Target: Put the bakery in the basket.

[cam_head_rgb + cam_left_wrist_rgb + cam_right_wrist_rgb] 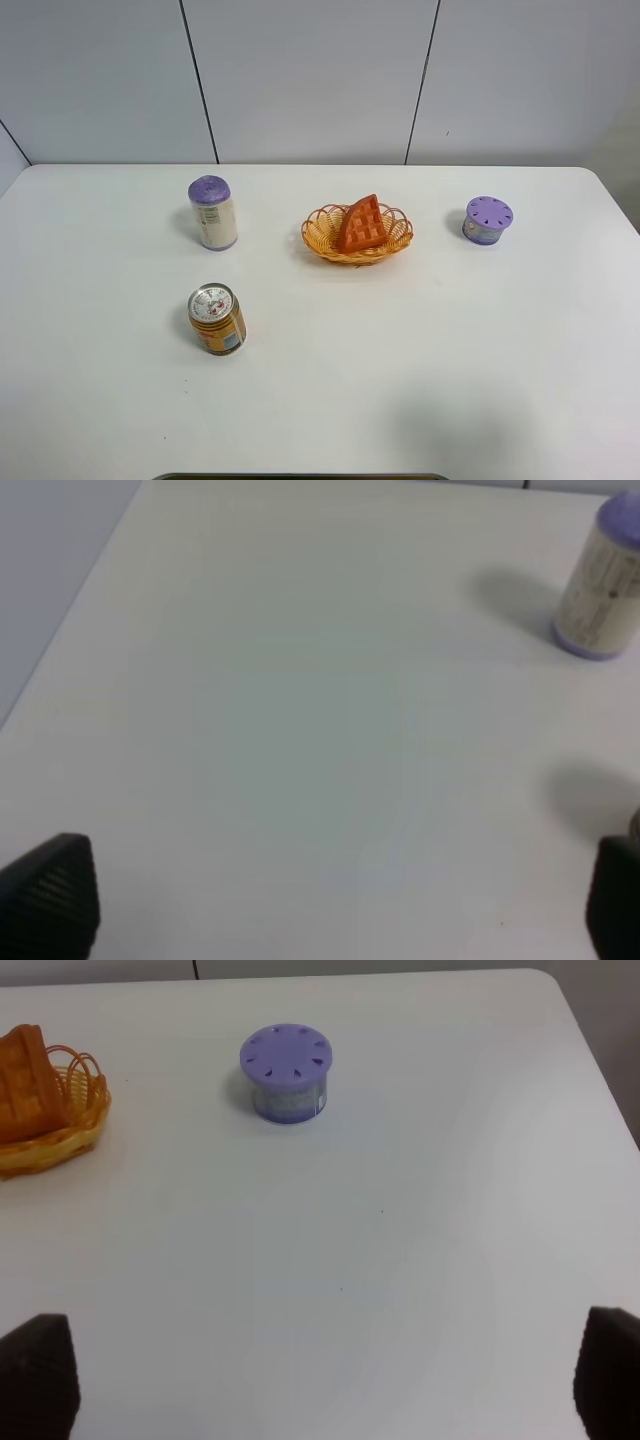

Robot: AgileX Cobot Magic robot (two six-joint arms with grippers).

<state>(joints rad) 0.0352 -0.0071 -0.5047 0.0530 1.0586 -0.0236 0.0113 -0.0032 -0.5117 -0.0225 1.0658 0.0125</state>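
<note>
The orange-brown waffle wedge, the bakery [361, 224], leans inside the woven orange-yellow basket [320, 238] at the middle of the white table. In the right wrist view the bakery [25, 1080] and the basket [70, 1132] show at the frame's edge. My left gripper [340, 905] is open and empty over bare table, its black fingertips [50, 895] wide apart. My right gripper [325, 1380] is open and empty, its fingertips [38, 1375] wide apart, well away from the basket. Neither gripper shows in the high view.
A white bottle with a purple cap [212, 212] stands left of the basket; it also shows in the left wrist view [602, 590]. An orange-labelled can [217, 319] stands nearer the front left. A low purple container [487, 220] sits right of the basket, also in the right wrist view [286, 1087].
</note>
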